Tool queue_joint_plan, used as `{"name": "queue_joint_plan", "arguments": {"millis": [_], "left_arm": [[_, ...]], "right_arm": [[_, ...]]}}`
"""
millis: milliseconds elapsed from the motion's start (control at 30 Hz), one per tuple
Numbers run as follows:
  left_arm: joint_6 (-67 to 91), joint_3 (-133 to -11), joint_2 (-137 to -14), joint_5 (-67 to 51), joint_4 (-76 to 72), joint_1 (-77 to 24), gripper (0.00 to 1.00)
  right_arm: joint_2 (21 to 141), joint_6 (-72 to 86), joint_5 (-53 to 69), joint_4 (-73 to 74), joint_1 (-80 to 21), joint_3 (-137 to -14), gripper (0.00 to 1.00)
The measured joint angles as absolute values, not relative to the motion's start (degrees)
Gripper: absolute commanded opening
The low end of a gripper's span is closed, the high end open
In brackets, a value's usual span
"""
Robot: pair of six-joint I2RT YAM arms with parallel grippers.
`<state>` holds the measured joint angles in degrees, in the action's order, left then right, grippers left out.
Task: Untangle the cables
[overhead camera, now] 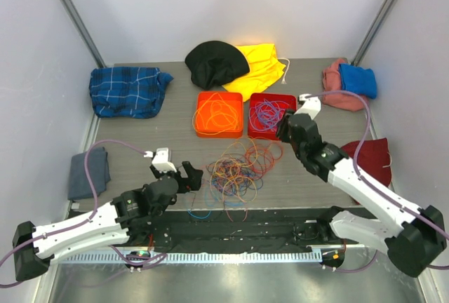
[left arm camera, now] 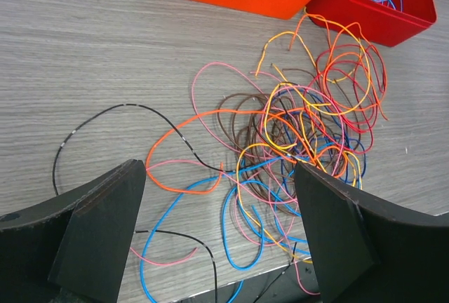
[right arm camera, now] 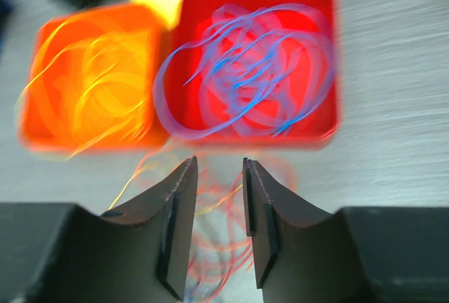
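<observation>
Top external view: a loose tangle of coloured cables (overhead camera: 238, 171) lies at centre frame on the wood-grain table (overhead camera: 140, 131), just below two bins. The orange bin (overhead camera: 219, 113) holds orange and yellow wire. The red bin (overhead camera: 271, 116), right beside it, holds blue and purple wire. The L gripper (overhead camera: 189, 174) sits at the tangle's left edge, lower left of centre. The R gripper (overhead camera: 285, 129) hangs by the red bin's lower right corner.

Left wrist view: L jaws stand wide apart w/ nothing btwn them. The tangle fills centre and right of frame, w/ orange, pink, brown, yellow and blue strands crossing. A black cable (left arm camera: 133, 105) trails off to the left.

Right wrist view, blurred: R fingers are nearly together w/ only a slim gap, nothing gripped. Both bins lie above the fingertips in frame.

Around the table in the top view: blue plaid cloth (overhead camera: 128, 91) upper left, black cloth (overhead camera: 216, 63) and yellow cloth (overhead camera: 263, 70) top centre, pink cloth (overhead camera: 335, 78) and blue cloth (overhead camera: 358, 80) upper right, dark red cloth (overhead camera: 375, 157) at right, grey cloth (overhead camera: 90, 173) at left.
</observation>
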<state>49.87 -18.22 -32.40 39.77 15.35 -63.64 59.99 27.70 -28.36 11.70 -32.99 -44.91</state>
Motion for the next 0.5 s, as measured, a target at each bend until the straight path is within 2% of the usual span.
{"name": "queue_joint_plan", "arguments": {"millis": [167, 333, 500], "left_arm": [[48.86, -19.68, -32.12, 42.41, 16.19, -63.64, 0.96], [47.37, -21.61, -32.49, 45.10, 16.29, -63.64, 0.99], [46.15, -24.88, -37.65, 44.66, 16.49, -63.53, 1.00]], "right_arm": [[54.72, 29.50, -24.36, 12.08, -44.49, -41.47, 0.42], [55.64, 30.44, -22.59, 11.88, -55.55, -41.01, 0.43], [58.54, 30.35, -22.96, 12.78, -60.88, -40.69, 0.42]]}}
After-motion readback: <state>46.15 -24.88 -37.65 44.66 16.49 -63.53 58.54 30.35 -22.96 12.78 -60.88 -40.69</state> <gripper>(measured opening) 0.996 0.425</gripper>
